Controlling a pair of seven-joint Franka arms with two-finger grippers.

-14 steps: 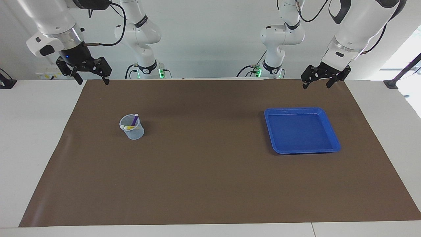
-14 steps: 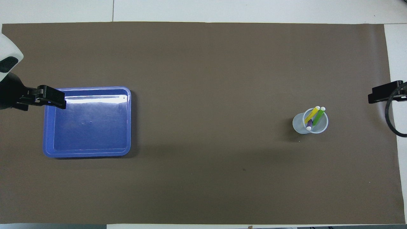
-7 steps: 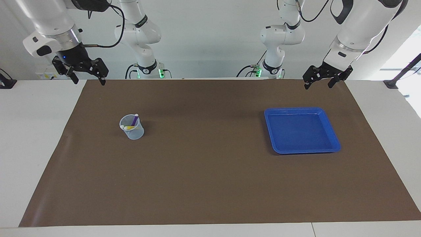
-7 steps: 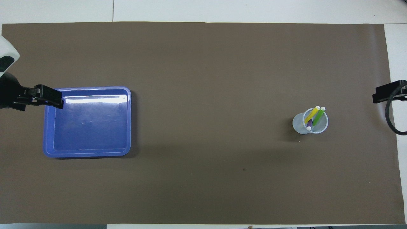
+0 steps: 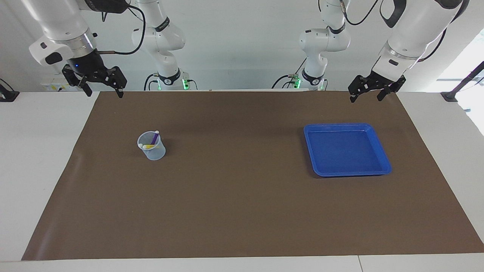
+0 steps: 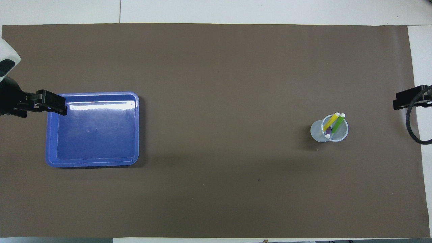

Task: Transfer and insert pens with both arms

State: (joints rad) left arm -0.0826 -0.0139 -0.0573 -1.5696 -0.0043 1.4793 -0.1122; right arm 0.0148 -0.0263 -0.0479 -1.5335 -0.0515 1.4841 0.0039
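Observation:
Three pens stand in a clear cup toward the right arm's end of the table: a green pen, a yellow pen and a purple pen. My right gripper hangs open and empty over the middle of the mat's right edge, well apart from the cup. My left gripper hangs open and empty over the mat edge beside the blue tray. In the overhead view one of its fingers overlaps the tray's rim.
A brown mat covers most of the white table. The blue tray holds nothing. Two smaller white arms with green-lit bases stand at the robots' end, between my arms.
The right gripper drew slightly outward toward its end of the table, then came partway back. The left gripper pulled back a little from the tray. Cup, pens and tray have not moved.

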